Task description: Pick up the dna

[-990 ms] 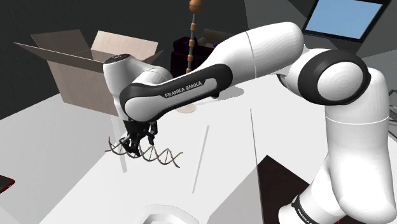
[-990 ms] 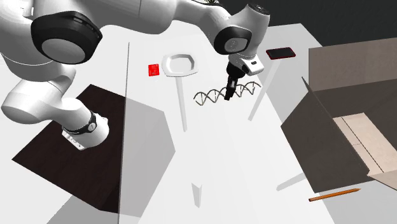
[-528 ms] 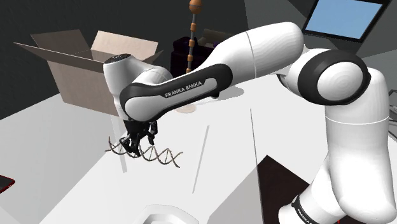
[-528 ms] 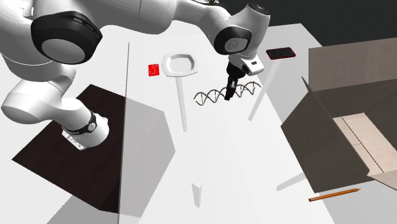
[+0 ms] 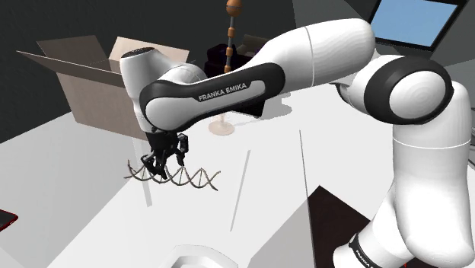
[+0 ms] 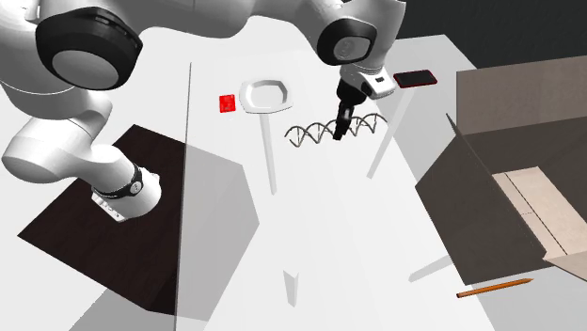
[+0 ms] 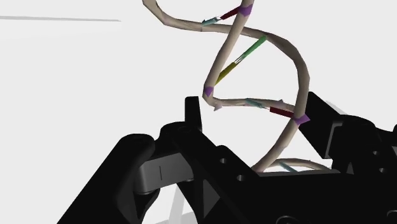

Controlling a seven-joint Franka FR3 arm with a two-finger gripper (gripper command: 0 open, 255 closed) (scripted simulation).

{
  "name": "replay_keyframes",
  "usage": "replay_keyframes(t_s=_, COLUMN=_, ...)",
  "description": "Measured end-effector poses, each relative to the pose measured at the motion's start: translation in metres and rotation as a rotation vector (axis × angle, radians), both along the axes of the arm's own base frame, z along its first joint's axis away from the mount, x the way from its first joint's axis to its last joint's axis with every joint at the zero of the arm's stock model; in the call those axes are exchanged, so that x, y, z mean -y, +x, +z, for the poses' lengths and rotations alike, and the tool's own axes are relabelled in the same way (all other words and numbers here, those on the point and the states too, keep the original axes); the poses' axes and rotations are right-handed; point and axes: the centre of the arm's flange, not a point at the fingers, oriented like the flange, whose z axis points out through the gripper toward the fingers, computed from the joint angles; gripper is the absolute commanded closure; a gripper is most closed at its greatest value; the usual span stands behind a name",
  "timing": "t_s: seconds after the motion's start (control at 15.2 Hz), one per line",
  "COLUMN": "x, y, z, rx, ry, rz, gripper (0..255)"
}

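**Shoulder view.** The gripper (image 5: 161,169) points down over the white table (image 5: 68,190), with its jaws closed on the DNA model (image 5: 192,179).
- Position: the model is at the table's surface or just above it. I cannot tell which.
- Long axis: roughly level with the table, running from this view's left to its right, with the right end a touch lower.
- Risk: the hold looks off-centre, with more of the spiral sticking out to the right. My judgement is that the longer end could droop and pivot the model in the grip on the way up.

**Second exterior view.** The gripper (image 6: 337,134) is on the DNA model (image 6: 306,133), just beside a white dish (image 6: 265,94).
- Long axis: across the picture, with the right end slightly higher.
- Risk: a dragging end could catch on the table if the lift is tilted.

**Wrist view.** The DNA model (image 7: 242,57) passes between the fingers (image 7: 194,121) of the gripper (image 7: 253,111), and thin strands touch both of them.
- Long axis: crosswise to the line from finger to finger, running out ahead of the tips.
- Risk: contact is on slender curved strands only. It is probably a small, slippery purchase, and the spiral could roll about its own axis or slide out under a quick move.
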Motion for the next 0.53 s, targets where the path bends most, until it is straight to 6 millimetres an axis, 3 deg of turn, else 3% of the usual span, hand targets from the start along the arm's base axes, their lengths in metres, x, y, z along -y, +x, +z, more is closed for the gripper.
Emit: replay_keyframes(t_s=0.53, x=0.000, y=0.000, z=0.040, rx=0.000, ry=0.000, rz=0.000, gripper=255)
